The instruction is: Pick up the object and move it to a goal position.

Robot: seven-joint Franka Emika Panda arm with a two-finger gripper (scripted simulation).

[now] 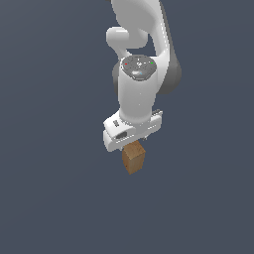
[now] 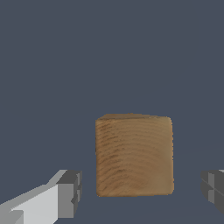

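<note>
The object is a small brown wood-grain block (image 2: pixel 133 155), standing upright on the flat grey floor. In the wrist view it sits between my two fingers, with a clear gap on each side. One grey fingertip (image 2: pixel 70 192) is on one side and the other fingertip (image 2: pixel 213 190) is on the opposite side. My gripper (image 2: pixel 141 192) is open and not touching the block. In the exterior view the white hand (image 1: pixel 130 131) hangs straight above the block (image 1: pixel 133 158) but leaves most of its top in view; the fingers do not show there.
A plain dark grey surface (image 1: pixel 54 198) fills both views. No other object, container or edge shows, and no goal marker is visible.
</note>
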